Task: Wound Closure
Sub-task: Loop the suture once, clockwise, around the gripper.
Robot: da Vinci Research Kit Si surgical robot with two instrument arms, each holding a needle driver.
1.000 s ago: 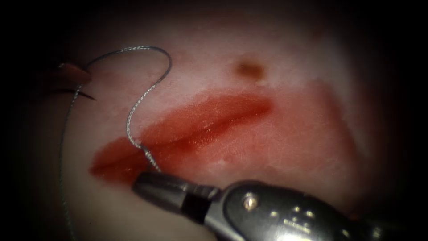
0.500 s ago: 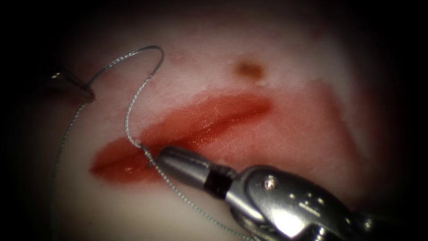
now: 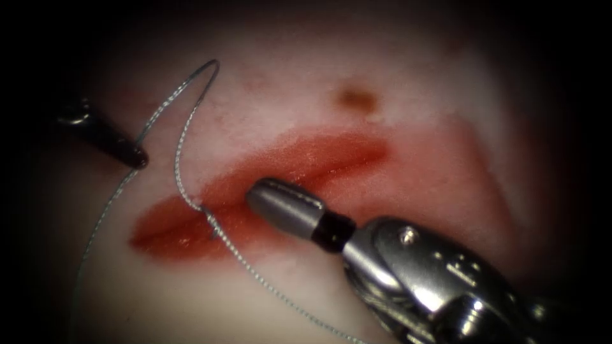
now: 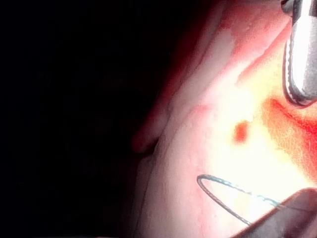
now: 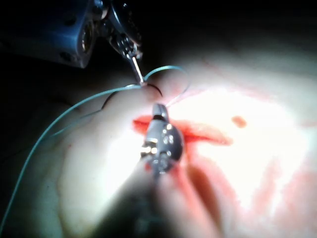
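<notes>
Right tool, endoscope: right tool (image 3: 255, 191) comes in from the lower right, jaws closed together and holding nothing; its tip lies over the cut (image 3: 338, 156), just right of where the thread enters the tissue.
Left tool, endoscope: left tool (image 3: 135, 156) is dark, at the far left and left of the cut, with its jaws closed to a point on the thread.
Thread, endoscope: thread (image 3: 182, 127) enters the tissue (image 3: 414, 95) at the cut's left part, arches up in a narrow loop and comes down to the left tool's tip; another run trails down the left edge, and one runs from the cut toward the lower edge.
Fluid, endoscope: red fluid (image 3: 166, 226) fills the cut and stains the tissue to its right.
Spot, endoscope: brown spot (image 3: 357, 99) sits above the cut.
Needle: cannot tell where it is.
Left wrist view: thread loop lies on pale tissue near the brown spot; the right tool's metal shows beside the red stain.
Right wrist view: right tool's closed jaws point at the red cut; beyond them the left tool's thin tip meets the thread where the loop begins.
</notes>
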